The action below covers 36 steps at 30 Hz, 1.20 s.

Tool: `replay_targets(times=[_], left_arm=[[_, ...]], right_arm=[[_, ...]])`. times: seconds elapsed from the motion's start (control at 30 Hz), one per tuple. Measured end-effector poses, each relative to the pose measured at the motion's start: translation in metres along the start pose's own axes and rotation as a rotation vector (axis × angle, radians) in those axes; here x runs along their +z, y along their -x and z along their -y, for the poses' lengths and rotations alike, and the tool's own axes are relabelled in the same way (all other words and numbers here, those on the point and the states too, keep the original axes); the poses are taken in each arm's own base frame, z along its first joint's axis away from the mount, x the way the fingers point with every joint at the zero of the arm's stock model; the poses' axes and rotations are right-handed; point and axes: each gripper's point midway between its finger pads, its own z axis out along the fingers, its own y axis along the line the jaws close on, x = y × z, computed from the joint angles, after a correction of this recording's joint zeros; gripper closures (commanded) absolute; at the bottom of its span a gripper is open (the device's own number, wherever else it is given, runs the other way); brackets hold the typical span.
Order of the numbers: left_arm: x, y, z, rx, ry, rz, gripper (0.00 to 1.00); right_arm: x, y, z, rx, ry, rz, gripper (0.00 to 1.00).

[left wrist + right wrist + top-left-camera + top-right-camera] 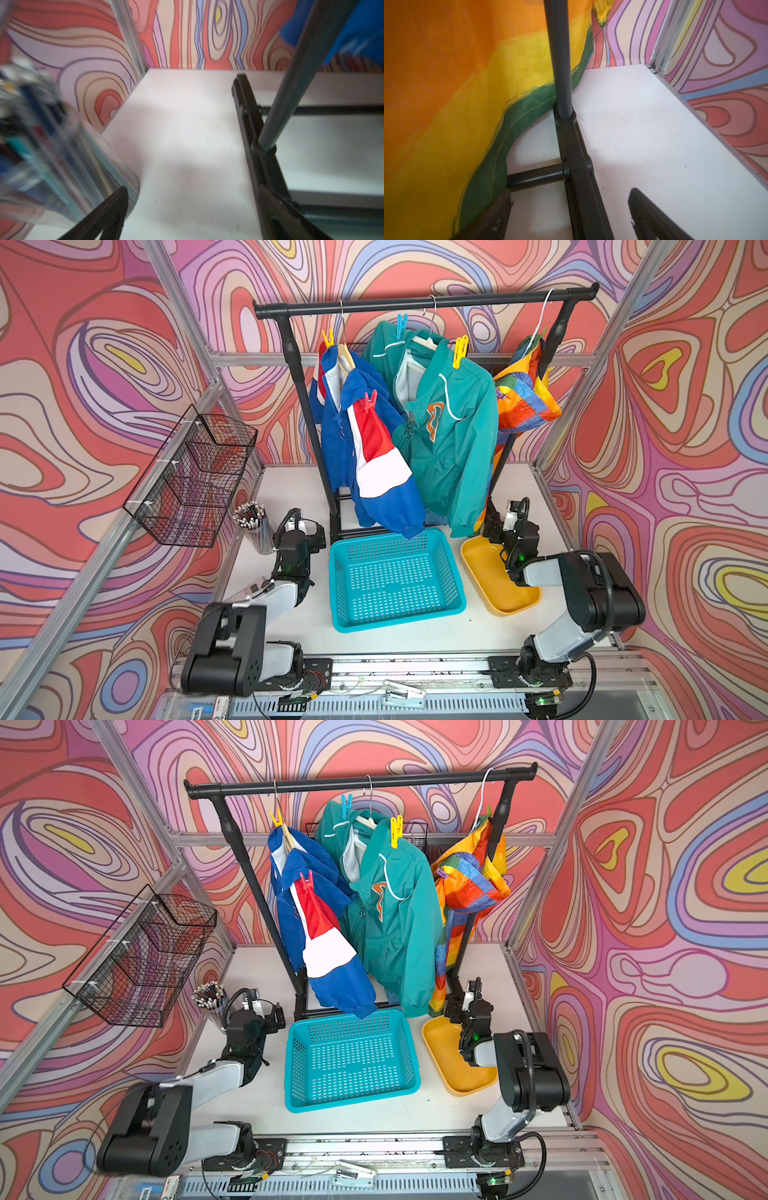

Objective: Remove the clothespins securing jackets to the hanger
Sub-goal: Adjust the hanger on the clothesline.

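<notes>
Three jackets hang on hangers from the black rack bar: a blue one with red and white bands, a teal one and a rainbow patchwork one. Clothespins pinch their shoulders: yellow and red on the blue jacket, blue and yellow on the teal, green on the rainbow. My left gripper is low by the rack's left foot, open and empty. My right gripper is open by the right foot, under the rainbow hem.
A teal perforated basket and a yellow tray sit in front of the rack. A cup of pencils stands close to my left gripper. A black wire basket hangs on the left wall. The rack's foot lies between my right fingers.
</notes>
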Motion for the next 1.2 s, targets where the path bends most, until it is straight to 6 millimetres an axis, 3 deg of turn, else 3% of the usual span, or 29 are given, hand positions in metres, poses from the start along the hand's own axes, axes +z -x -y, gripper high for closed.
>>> replay_targets(times=[0.1,0.23,0.33,0.47,0.63,0.8,0.93,1.13,1.2], left_arm=[[-0.018,0.044,-0.004,-0.086,-0.001,0.080,0.00],[-0.035,0.088,-0.001,-0.165,-0.036,0.116,0.00],[-0.045,0.103,0.004,-0.211,-0.078,0.117,0.01],[-0.052,0.097,0.016,-0.239,-0.125,0.078,0.01],[-0.058,0.080,0.041,-0.219,-0.192,0.009,0.01],[-0.058,0.074,0.050,-0.225,-0.215,-0.017,0.00],[-0.057,0.070,0.053,-0.227,-0.225,-0.032,0.00],[-0.056,0.062,0.055,-0.223,-0.230,-0.065,0.00],[-0.056,0.061,0.056,-0.225,-0.233,-0.069,0.00]], right_arm=[[-0.014,0.042,-0.003,0.053,0.007,0.028,0.15],[-0.036,0.104,-0.014,0.163,0.061,0.085,0.29],[-0.052,0.135,-0.022,0.268,0.108,0.099,0.36],[-0.070,0.167,-0.040,0.360,0.152,0.096,0.38],[-0.114,0.227,-0.107,0.338,0.282,0.165,0.39],[-0.163,0.287,-0.164,0.298,0.390,0.287,0.42],[-0.194,0.311,-0.223,0.208,0.470,0.355,0.42],[-0.223,0.326,-0.314,0.033,0.552,0.432,0.41],[-0.231,0.329,-0.334,-0.005,0.568,0.457,0.40]])
